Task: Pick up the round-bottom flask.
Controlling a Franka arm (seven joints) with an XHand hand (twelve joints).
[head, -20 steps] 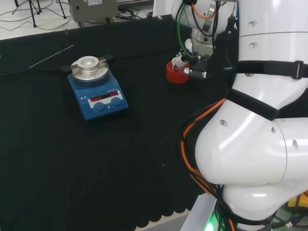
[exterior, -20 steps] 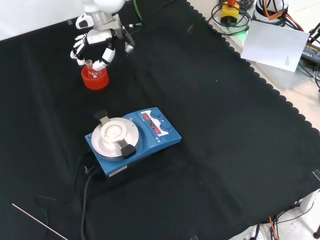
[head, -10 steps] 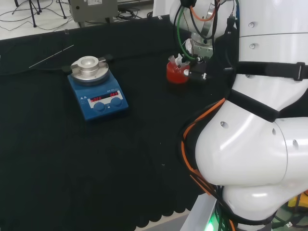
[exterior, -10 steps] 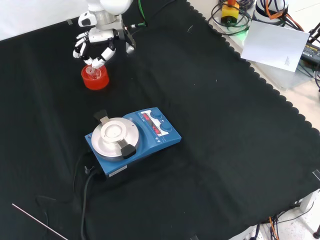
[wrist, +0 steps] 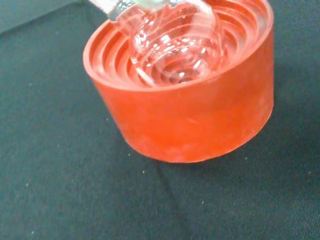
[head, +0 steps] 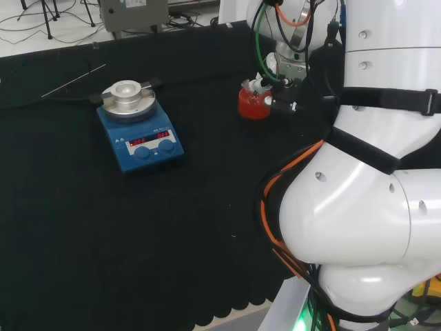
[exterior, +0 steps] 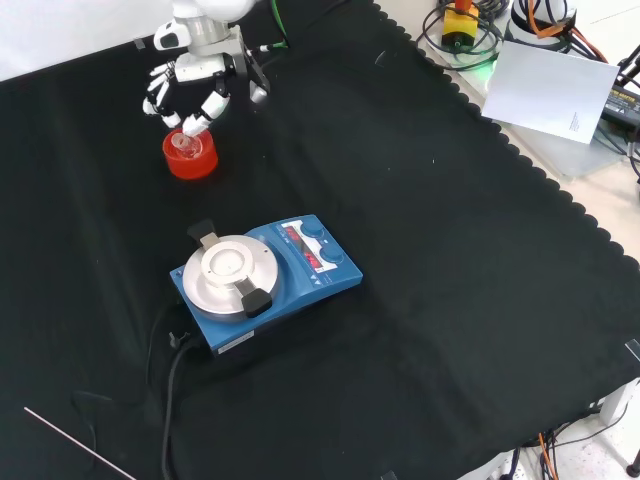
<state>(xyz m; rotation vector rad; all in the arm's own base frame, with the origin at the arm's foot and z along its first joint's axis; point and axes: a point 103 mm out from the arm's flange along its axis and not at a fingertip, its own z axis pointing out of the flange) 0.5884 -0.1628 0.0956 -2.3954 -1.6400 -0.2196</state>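
on red ribbed stand point(exterior: 190, 157): round-bottom flask point(wrist: 172, 42), hand point(exterior: 196, 85) fingers point(exterior: 197, 122) curled round neck, w/ bulb seated.

I see even, bright light overhead — the black cloth point(exterior: 420, 250) swallows shadows. Around the red ribbed stand point(wrist: 190, 120), glare speckles the round-bottom flask point(wrist: 175, 45) — its top blurs.

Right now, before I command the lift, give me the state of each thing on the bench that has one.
Hand: fingers curled round the flask's neck.
Round-bottom flask: clear, apparently empty, bulb seated in the red stand, not yet lifted.
Red ribbed stand: upright on the cloth, carrying the flask.
Blue stirrer plate: display lit red, top plate carrying a metal block.
Thin rod: lying flat on the cloth, untouched.
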